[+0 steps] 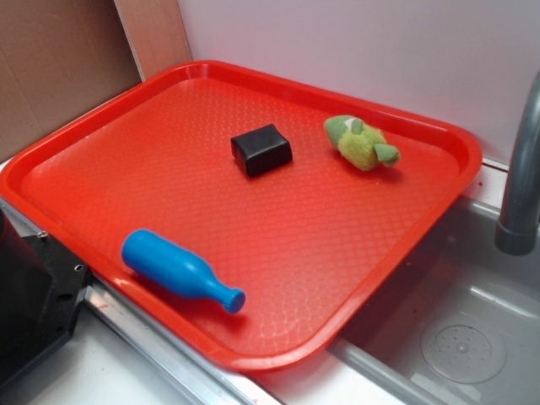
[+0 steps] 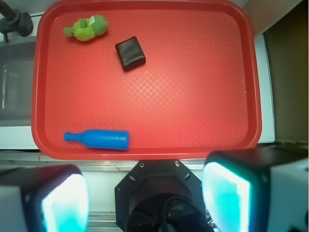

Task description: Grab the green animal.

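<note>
Exterior view. Showed a red tray (image 1: 101, 143) with a dimpled floor, set at an angle over the edge of a grey sink (image 1: 472, 337). Held three things, all apart from one another. Toward the far right corner lay the green animal (image 1: 361, 142), a fuzzy yellow-green body with darker green at its ends, resting on the tray floor near the rim but not touching it. Just left of it, with bare tray between, sat a black block (image 1: 261, 149), flat on its broad face. Near the front rim lay a blue bottle (image 1: 180, 270) on its side, neck pointing right. At the right edge rose a grey faucet pipe (image 1: 521, 177). At the lower left showed only a dark piece of the robot (image 1: 34, 295); no pincer visible here.

Wrist view. Looked down on the same tray (image 2: 251, 72) from above, well clear of it. Placed the green animal (image 2: 87, 28) in the upper left corner, the black block (image 2: 130, 52) just right of and below it, and the blue bottle (image 2: 99, 139) at the lower left, neck pointing left. Along the bottom edge showed the gripper (image 2: 145, 198): two blurred pads (image 2: 65, 203) lit teal, spread wide apart on either side of the dark mount, holding nothing and touching nothing on the tray.
</note>
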Motion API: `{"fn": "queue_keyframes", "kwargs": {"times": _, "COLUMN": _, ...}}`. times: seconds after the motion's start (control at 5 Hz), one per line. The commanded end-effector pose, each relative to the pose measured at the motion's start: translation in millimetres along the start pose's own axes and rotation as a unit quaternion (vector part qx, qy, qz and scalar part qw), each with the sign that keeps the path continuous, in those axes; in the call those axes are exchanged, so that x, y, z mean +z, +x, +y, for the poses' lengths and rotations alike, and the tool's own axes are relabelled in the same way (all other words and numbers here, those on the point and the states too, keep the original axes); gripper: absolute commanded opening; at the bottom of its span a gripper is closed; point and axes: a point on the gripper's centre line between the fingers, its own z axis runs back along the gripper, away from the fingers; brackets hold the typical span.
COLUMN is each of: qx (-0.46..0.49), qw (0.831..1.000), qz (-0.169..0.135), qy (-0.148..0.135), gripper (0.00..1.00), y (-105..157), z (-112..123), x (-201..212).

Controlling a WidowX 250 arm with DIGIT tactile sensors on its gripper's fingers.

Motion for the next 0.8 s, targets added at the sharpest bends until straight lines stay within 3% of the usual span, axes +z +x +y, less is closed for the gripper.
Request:
{"fn": "queue_keyframes", "kwargs": {"times": 0.0, "qx": 0.000, "qw": 1.000, "qz": 0.000, "qy": 0.000, "gripper": 1.00, "y": 0.0, "z": 0.0, "x": 0.0}}
{"fn": "queue_keyframes", "kwargs": {"times": 0.2, "qx": 0.067, "qw": 0.998, "qz": -0.011, "qy": -0.008, "gripper": 1.00, "y": 8.9, "z": -1.0, "x": -6.1}}
{"fn": "queue_keyframes", "kwargs": {"times": 0.4, "qx": 0.161, "qw": 0.987, "qz": -0.028, "qy": 0.005, "gripper": 1.00, "y": 23.3, "z": -6.4, "x": -16.8}}
{"fn": "queue_keyframes", "kwargs": {"times": 0.6, "qx": 0.274, "qw": 0.961, "qz": -0.046, "qy": 0.013, "gripper": 1.00, "y": 45.5, "z": -11.7, "x": -31.5}}
